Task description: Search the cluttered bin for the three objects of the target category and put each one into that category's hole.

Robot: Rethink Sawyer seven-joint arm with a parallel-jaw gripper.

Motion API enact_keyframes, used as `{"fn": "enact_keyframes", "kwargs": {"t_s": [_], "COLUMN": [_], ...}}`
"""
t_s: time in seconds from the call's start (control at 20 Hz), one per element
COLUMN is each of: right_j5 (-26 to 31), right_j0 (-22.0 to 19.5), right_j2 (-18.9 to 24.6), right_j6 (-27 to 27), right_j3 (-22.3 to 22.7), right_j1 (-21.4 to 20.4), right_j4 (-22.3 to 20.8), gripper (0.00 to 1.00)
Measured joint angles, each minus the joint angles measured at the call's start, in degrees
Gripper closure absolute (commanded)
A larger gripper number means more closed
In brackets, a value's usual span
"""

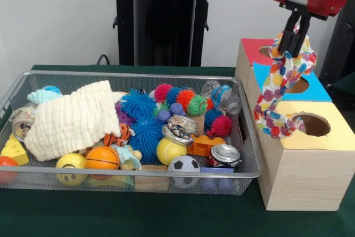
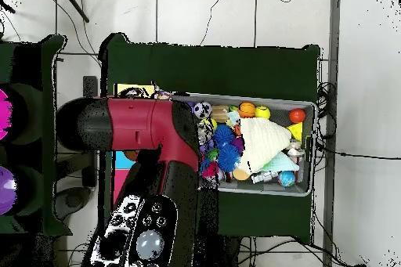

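In the front view my gripper point(image 1: 294, 45) is shut on a patterned cloth point(image 1: 277, 90), white with red, blue, yellow and orange patches. It holds the cloth up over the row of wooden boxes, above the blue-panelled hole point(image 1: 300, 86). The cloth's lower end hangs down against the box wall, just left of the yellow-panelled hole point(image 1: 312, 124). The wire mesh bin point(image 1: 138, 74) stands to the left, full of toys; no other patterned cloth shows in it. In the overhead view my arm point(image 2: 149, 135) hides the gripper and most of the boxes; a bit of yellow panel point(image 2: 133, 90) shows.
A cream waffle cloth point(image 1: 75, 117) lies over the bin's left half, with a mint cloth point(image 1: 41, 96) behind it. Spiky balls point(image 1: 138, 106), small sport balls, crushed cans point(image 1: 224, 154) and a yellow wedge point(image 1: 15, 151) fill the rest. The red-panelled hole point(image 1: 265, 51) is farthest back.
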Motion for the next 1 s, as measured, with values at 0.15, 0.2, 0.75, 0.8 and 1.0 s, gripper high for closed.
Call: {"fn": "enact_keyframes", "kwargs": {"t_s": [0.15, 0.2, 0.75, 0.8, 1.0], "right_j5": [0.0, 0.0, -0.3, -0.4, -1.1], "right_j0": [1.1, 1.3, 3.4, 3.5, 3.8], "right_j2": [0.0, 0.0, 0.0, 0.0, 0.0], "right_j6": [0.0, 0.0, 0.0, 0.0, 0.0], "right_j3": [0.0, 0.0, -0.1, -0.1, -0.1], "right_j1": [0.6, 0.7, 3.5, 3.8, 5.0], "right_j4": [0.1, 0.1, 0.8, 0.8, 1.0], "gripper": [1.0, 1.0, 1.0, 1.0, 1.0]}}
